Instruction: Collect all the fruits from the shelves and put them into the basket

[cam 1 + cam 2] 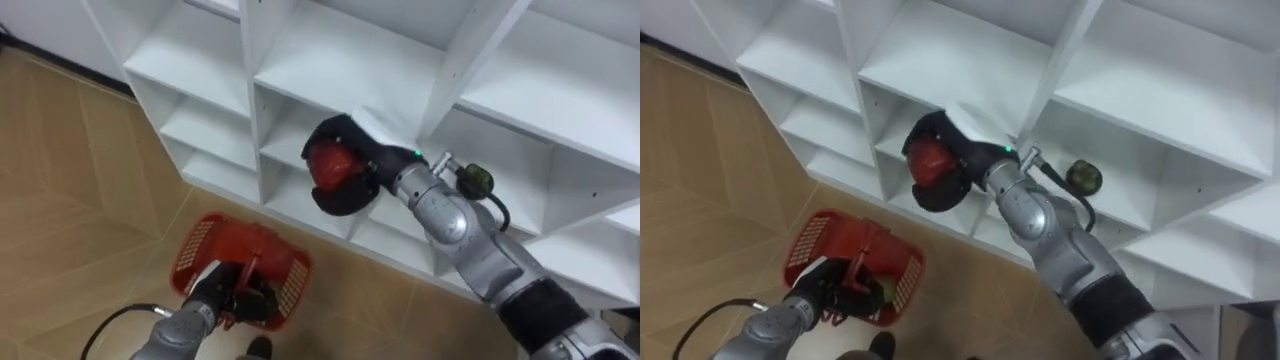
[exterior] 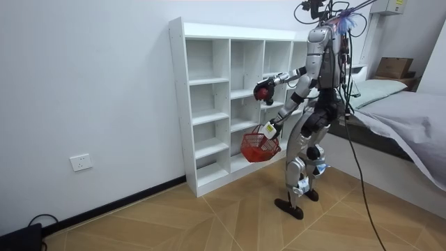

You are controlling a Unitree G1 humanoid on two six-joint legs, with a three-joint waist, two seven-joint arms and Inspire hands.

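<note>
While your robot stands at the white closet (image 2: 207,81), its right hand (image 1: 350,195) is held up in front of a middle shelf; the fingers are wrapped tight round a red fruit (image 1: 327,163), so that fruit is in the hand and off the shelf; a dark round fruit (image 1: 478,180) sits on a shelf just behind the right wrist, in the next box of the closet; down low, the left hand (image 1: 228,292) has its fingers closed on the handle of a red basket (image 1: 195,242), which hangs above the wood floor (image 1: 60,180).
</note>
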